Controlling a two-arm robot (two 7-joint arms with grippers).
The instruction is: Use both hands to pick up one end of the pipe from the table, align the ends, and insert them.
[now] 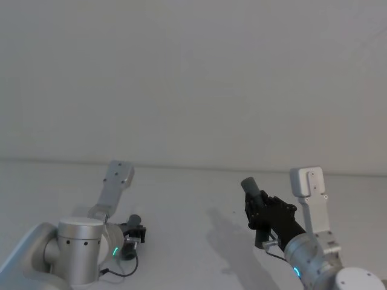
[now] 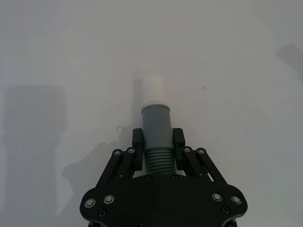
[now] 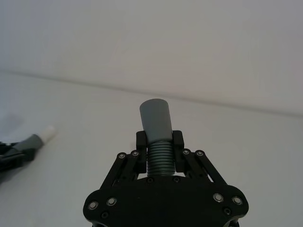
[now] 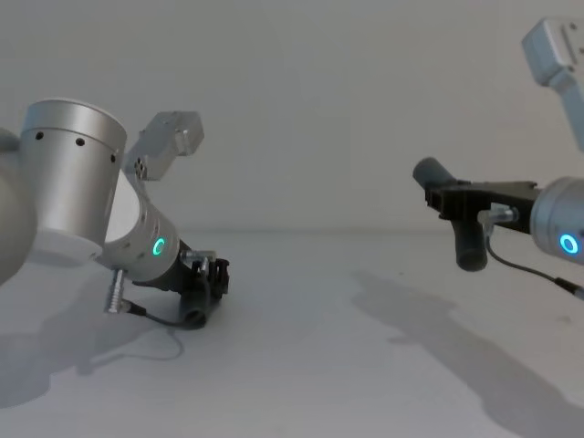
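Left gripper [image 2: 157, 138]: clamping the short pipe piece [image 2: 156, 120], white tip [image 2: 155, 89] jutting forward, down near the table [image 1: 181, 254].
Right gripper [image 3: 159, 140]: gripping the longer pipe piece [image 3: 155, 116] high above the table.

The left arm [image 1: 78, 251] and right arm [image 1: 314, 260] are silver cylinders with green and blue glowing rings [image 4: 159, 245] and thin black cables [image 4: 155, 318]. The left gripper [image 2: 158, 138] and right gripper [image 3: 159, 139] are black, angular, with small silver screws [image 2: 108, 199].
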